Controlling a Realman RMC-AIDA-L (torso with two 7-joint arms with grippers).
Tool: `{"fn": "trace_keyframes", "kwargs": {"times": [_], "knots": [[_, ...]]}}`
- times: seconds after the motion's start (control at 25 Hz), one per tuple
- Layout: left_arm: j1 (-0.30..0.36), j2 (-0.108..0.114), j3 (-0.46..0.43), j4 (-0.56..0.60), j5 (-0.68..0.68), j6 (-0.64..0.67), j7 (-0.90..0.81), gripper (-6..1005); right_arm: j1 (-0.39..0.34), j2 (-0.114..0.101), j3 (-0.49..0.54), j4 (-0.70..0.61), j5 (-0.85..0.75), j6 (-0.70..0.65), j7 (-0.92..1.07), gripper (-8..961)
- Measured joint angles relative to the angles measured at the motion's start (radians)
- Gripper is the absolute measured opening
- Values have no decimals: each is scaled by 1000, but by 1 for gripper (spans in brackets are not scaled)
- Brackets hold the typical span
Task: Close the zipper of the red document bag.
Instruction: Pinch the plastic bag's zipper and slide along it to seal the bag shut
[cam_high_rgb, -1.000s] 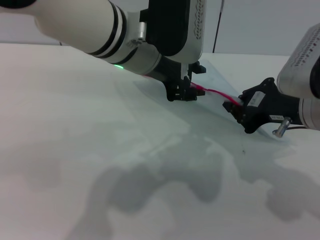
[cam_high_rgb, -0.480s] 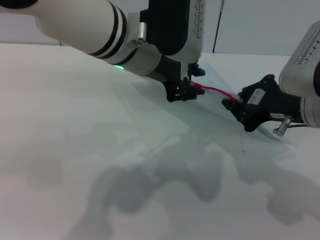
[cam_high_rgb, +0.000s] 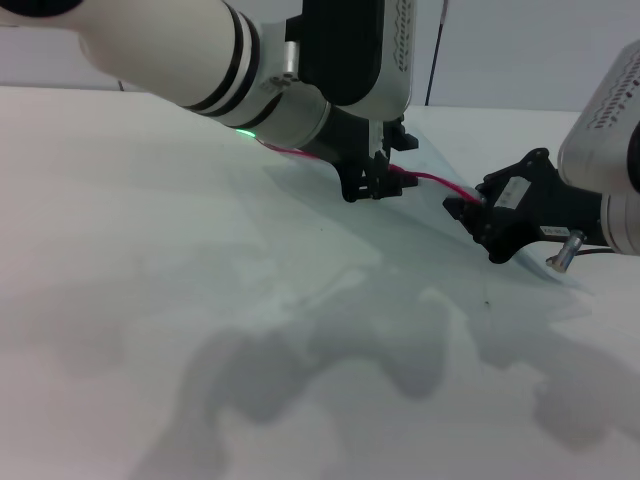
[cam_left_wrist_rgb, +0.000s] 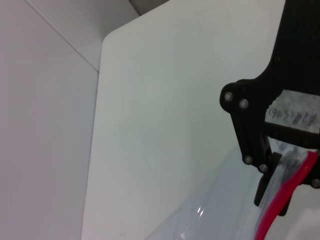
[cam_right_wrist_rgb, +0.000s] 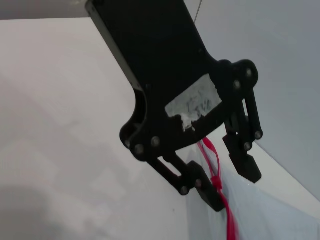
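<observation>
- Zipper (cam_high_rgb: 430, 181), a thin bright red strip, runs along the far long edge of the flat translucent pale blue-grey document bag (cam_high_rgb: 420, 240), which lies on the white table (cam_high_rgb: 150, 280) ahead and to the right of centre.
- Its long axis slants from far left down toward near right, and both grippers sit on that line.
- Left gripper (cam_high_rgb: 372, 187), black, is part open around the zipper partway along; I judge this is where the slider sits, though the slider itself is hidden.
- Right gripper (cam_high_rgb: 468, 212), black, is clamped on the strip's near-right end, anchoring it.
- Exposed red strip between the two is short, so the left arm is the one placed to travel along that axis.
- Compared with a second ago, the left gripper has shifted slightly right along the strip; red now shows behind it by the green light, and the right gripper has kept its place.
</observation>
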Motion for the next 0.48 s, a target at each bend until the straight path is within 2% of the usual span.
{"fn": "trace_keyframes", "kwargs": {"times": [0.48], "knots": [[-11, 0, 9, -30, -7, 1, 1, 321, -1, 1, 0, -10, 0, 0, 0, 50]]}}
